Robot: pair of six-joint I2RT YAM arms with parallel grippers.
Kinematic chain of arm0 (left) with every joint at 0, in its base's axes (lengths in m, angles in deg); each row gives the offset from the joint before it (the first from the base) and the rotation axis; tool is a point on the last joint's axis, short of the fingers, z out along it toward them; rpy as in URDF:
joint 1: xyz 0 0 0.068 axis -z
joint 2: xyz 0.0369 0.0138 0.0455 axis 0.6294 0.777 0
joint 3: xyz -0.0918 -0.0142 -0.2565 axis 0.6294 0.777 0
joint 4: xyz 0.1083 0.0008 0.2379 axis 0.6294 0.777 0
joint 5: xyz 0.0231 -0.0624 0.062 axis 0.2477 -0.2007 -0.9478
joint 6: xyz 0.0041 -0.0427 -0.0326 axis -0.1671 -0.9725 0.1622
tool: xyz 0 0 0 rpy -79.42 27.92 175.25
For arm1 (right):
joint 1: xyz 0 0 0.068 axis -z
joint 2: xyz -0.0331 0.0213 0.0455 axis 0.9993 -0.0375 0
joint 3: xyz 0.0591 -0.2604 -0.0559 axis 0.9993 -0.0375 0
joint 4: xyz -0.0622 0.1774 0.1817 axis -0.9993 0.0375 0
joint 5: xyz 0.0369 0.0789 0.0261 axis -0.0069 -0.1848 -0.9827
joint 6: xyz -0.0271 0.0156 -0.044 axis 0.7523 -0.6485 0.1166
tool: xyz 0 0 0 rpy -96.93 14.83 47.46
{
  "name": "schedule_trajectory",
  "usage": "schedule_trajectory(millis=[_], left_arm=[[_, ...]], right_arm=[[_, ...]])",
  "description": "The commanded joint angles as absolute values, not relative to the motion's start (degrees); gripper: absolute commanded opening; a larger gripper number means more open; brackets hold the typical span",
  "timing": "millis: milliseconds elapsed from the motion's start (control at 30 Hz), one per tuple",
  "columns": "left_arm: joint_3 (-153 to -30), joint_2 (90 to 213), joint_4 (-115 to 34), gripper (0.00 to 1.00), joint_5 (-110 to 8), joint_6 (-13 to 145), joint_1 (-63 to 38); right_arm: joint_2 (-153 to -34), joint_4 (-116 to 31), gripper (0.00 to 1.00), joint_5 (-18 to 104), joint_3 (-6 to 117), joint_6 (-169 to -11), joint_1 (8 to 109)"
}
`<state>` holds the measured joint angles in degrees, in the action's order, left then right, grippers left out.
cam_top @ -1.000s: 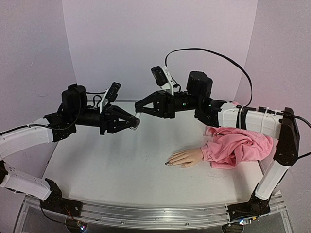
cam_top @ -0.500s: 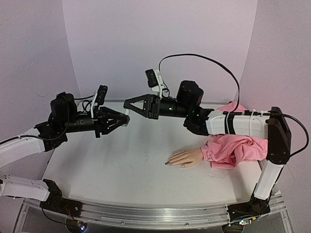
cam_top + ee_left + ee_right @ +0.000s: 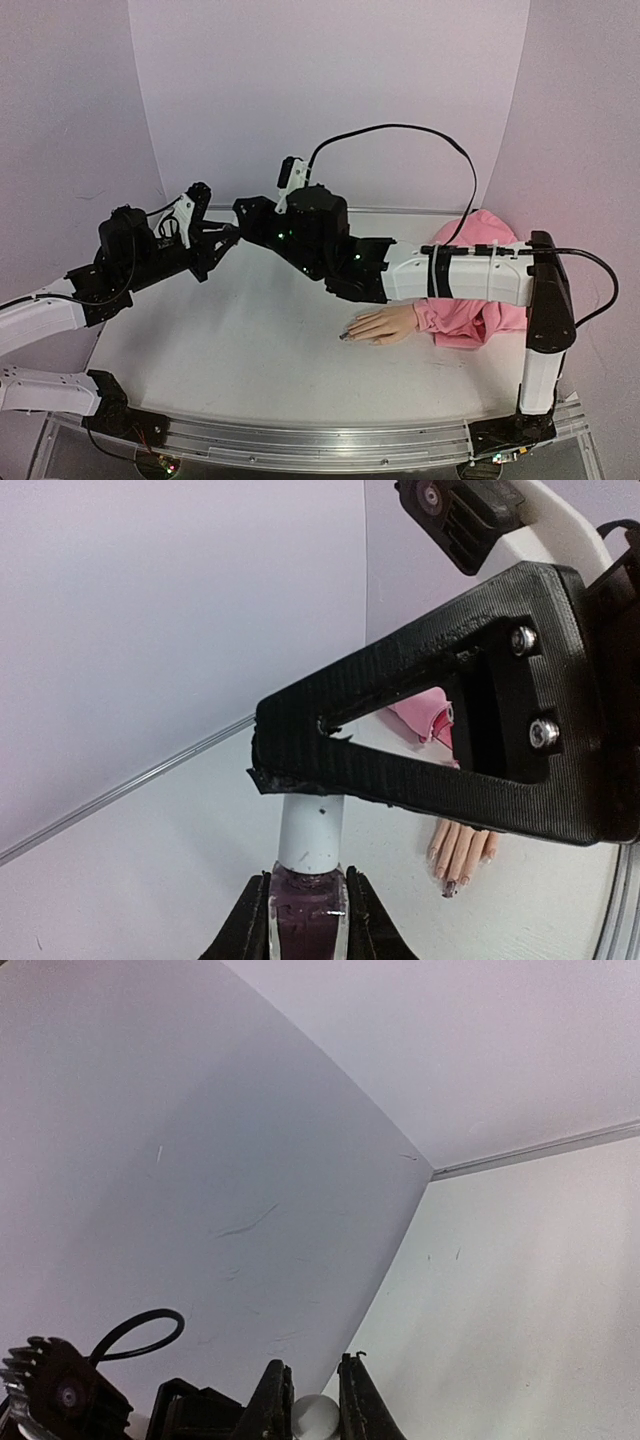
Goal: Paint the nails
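Our left tool point(image 3: 222, 238) is clenched on the dark bottle point(image 3: 307, 932), held upright. Our right tool point(image 3: 312, 1382) is closed on its white cap point(image 3: 310, 835), one finger to each side. Both meet in the air over the back left corner of the surface point(image 3: 250, 340), near the left wall point(image 3: 60, 130). Bare surface lies open in front of them. The mannequin hand point(image 3: 385, 324) lies flat well to the right. Its nails point(image 3: 447, 887) point left, some of them dark, and the pink sleeve point(image 3: 478, 318) lies behind it. Since a second ago both tools have moved left and back together. The right arm now stretches farther across, and the mannequin hand has not moved.
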<state>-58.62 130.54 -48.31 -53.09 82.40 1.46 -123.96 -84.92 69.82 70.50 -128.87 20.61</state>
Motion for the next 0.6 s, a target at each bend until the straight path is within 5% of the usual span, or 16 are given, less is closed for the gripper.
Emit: schedule_trajectory(millis=[0, 133, 233, 433, 567], left_arm=[[-60.59, 130.05, -57.90, 0.00, -60.79, 84.41, 0.72], [-61.29, 130.85, -56.67, 0.00, -59.63, 84.27, 0.73], [-62.53, 131.70, -54.64, 0.00, -56.96, 83.47, 0.72], [-65.54, 134.49, -50.62, 0.00, -55.60, 78.84, 0.64], [-68.16, 137.01, -48.19, 0.00, -47.97, 76.07, 0.55]], right_arm=[[-125.69, -77.42, 0.00, 70.21, 75.56, -130.71, 13.58], [-122.18, -76.98, 0.05, 71.28, 73.00, -125.26, 14.36], [-117.19, -76.92, 0.47, 68.48, 69.40, -118.56, 16.28], [-103.84, -75.69, 0.97, 56.80, 59.65, -107.03, 23.89], [-101.00, -73.76, 0.98, 35.99, 55.48, -104.07, 34.45]])
